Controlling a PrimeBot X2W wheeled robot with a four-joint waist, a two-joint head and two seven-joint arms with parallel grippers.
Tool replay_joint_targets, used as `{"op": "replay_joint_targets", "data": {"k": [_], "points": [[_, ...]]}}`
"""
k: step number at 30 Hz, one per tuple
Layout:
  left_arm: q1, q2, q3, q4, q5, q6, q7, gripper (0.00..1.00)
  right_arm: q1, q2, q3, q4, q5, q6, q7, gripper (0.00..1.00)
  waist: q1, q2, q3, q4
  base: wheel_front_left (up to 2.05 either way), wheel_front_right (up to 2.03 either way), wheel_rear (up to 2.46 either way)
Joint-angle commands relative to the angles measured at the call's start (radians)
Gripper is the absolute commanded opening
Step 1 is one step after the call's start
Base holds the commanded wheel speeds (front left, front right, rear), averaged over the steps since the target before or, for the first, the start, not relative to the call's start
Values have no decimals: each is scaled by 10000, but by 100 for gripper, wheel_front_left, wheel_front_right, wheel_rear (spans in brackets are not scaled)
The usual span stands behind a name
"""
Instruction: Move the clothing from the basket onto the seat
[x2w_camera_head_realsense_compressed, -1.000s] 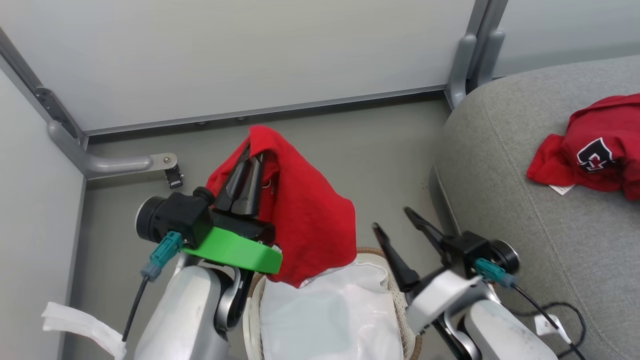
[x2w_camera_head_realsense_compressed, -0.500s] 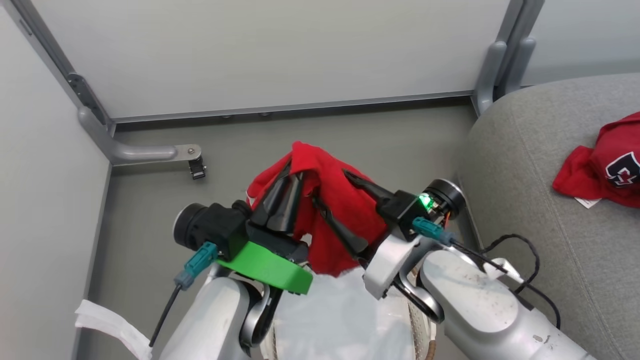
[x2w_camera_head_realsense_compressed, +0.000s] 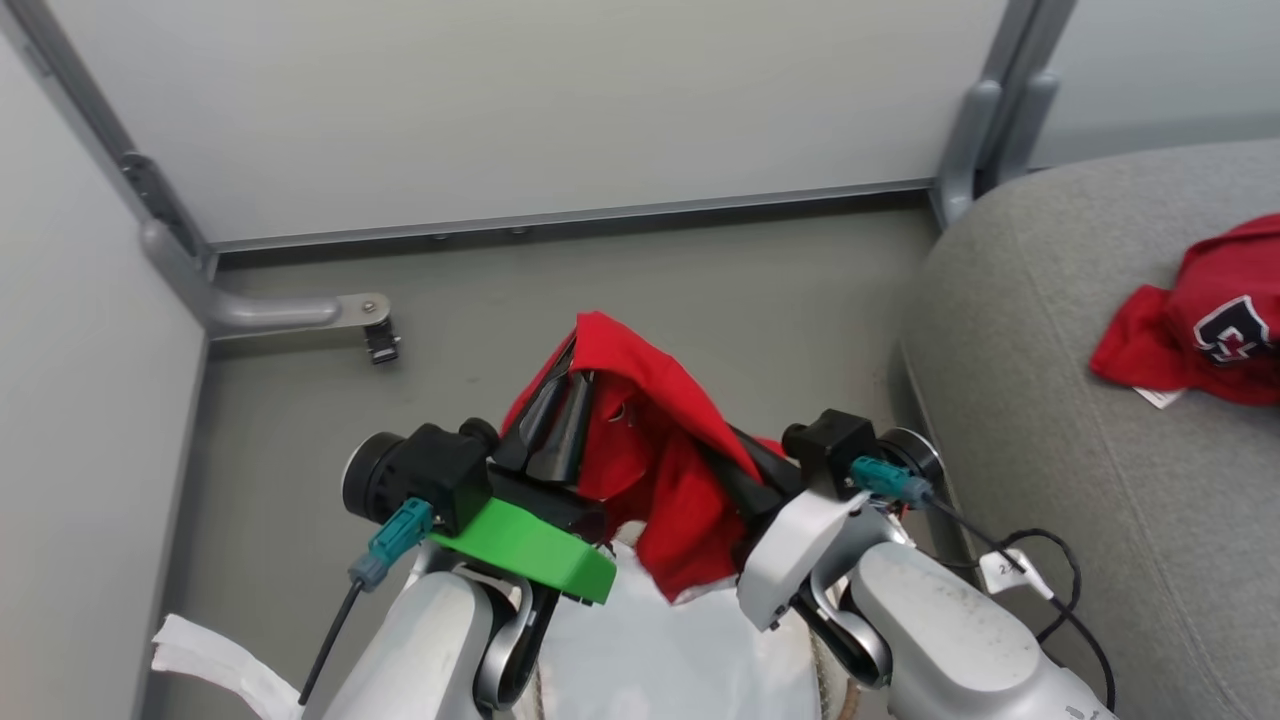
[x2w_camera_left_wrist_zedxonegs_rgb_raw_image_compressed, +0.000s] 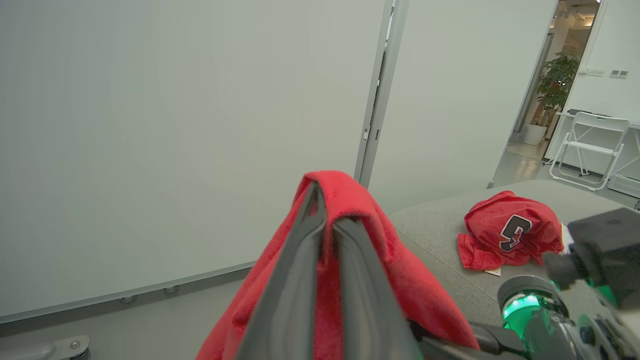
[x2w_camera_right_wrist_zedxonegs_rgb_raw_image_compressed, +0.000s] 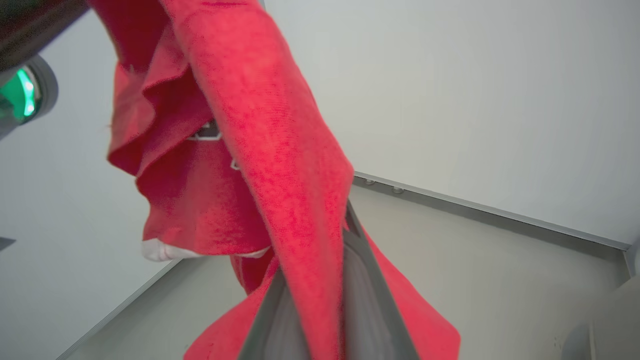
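The left gripper (x2w_camera_head_realsense_compressed: 572, 388) has its two fingers pinched together on a fold of the held jersey (x2w_camera_head_realsense_compressed: 660, 450), which drapes over the fingertips like a hood. The right gripper (x2w_camera_right_wrist_zedxonegs_rgb_raw_image_compressed: 327, 280) is at 3 o'clock from it in the head view. Its fingers are nearly closed on a strip of the same cloth, which runs down between them.

The held jersey hangs clear above the basket (x2w_camera_head_realsense_compressed: 840, 690), its lower hem just over the white liner (x2w_camera_head_realsense_compressed: 650, 660) at 6 o'clock. It looks light, soft and completely limp. It will sag and swing from whatever point carries it, and the loose tails could catch on the basket rim. The knit looks grippy rather than slick, so a pinch on a doubled fold should hold. Two holds set well apart, near the top edge, would keep it from bunching.

The seat (x2w_camera_head_realsense_compressed: 1050, 400) lies at 3 o'clock from the basket, across a narrow strip of floor (x2w_camera_head_realsense_compressed: 700, 280). A second jersey (x2w_camera_head_realsense_compressed: 1210, 320) is already crumpled on it at about 2 o'clock, logo up.
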Motion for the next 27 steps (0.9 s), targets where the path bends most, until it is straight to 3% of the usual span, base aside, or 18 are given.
{"op": "replay_joint_targets", "data": {"k": [1,19,22,27], "points": [[139,18,52,64,32,41,-26,100,194,-47,-277,-178,55,-14,-18,0,1,56,131,-663,0,0,0],[191,30,147,717,320,-93,-17,100,1839,-91,-3301,-1391,125,-13,-18,0,1,56,830,-5292,0,0,0],[139,32,69,792,310,-99,-18,100,2026,-133,-3656,-1601,182,-13,-18,0,1,56,918,-5747,0,0,0],[-315,46,-513,1083,188,-97,-17,100,2202,-395,-4421,-2017,-1,-13,-20,0,1,56,1238,-5880,0,0,0]]}}
